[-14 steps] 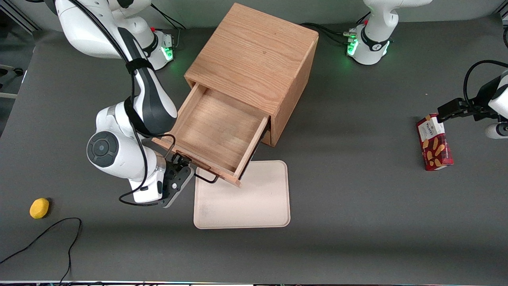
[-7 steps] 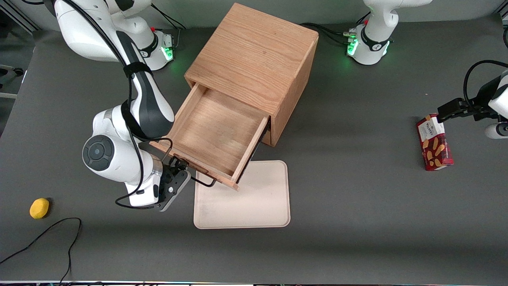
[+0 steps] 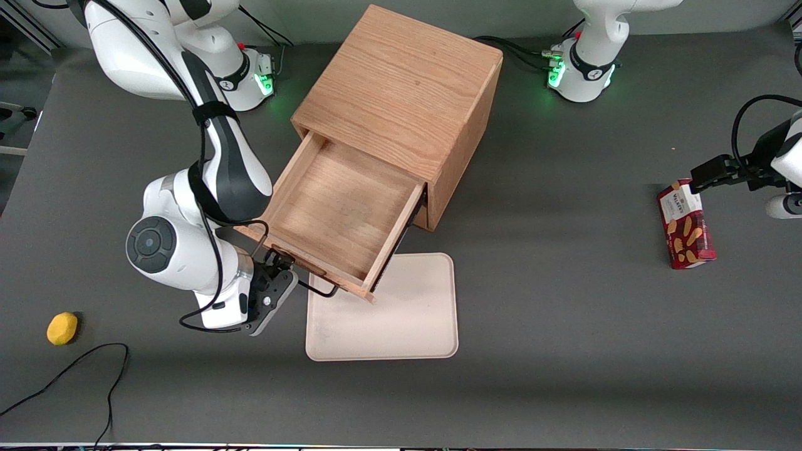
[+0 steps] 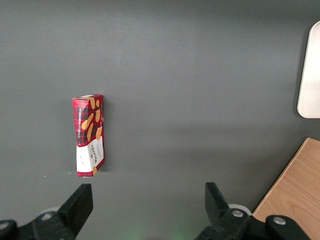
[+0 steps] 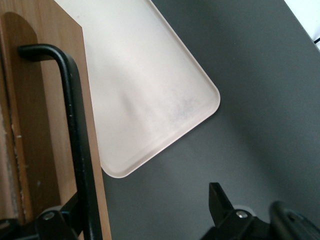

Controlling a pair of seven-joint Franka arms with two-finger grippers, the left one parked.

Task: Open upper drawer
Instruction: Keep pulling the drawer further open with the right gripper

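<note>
Front view first: the wooden cabinet [image 3: 401, 106] sits turned at an angle on the dark grey surface [image 3: 564, 313], and the upper drawer [image 3: 341, 216] is pulled well out of it, nothing inside, just the bare wood floor of the box. The drawer's thin black handle [image 3: 316, 289] sticks out of the drawer front, and the claw [image 3: 276, 285] is right at that handle, on the working arm's end of it. Just below the drawer front, nearer the camera than the cabinet, there's a pale tray [image 3: 388, 326], with the drawer's corner hanging over its edge. A small yellow thing [image 3: 62, 328] lies way off toward the working arm's end of the surface, with a loose black cable [image 3: 75, 369] curling near it. A red snack box [image 3: 685, 233] lies flat toward the parked arm's end, well apart from the cabinet.

Left wrist view: mostly bare grey surface with the red snack box [image 4: 89, 135] lying on it, plus a sliver of the tray [image 4: 311, 75] and a corner of the cabinet [image 4: 295, 200].

Right wrist view: super close on the drawer front [image 5: 55, 125], with the black handle [image 5: 75, 135] running along it. The claw [image 5: 145, 220] is spread open, not gripping anything. One finger [image 5: 60, 222] sits by the handle bar, the other finger [image 5: 227, 212] is out over the grey surface, and the tray [image 5: 150, 100] fills the space past the drawer front.
</note>
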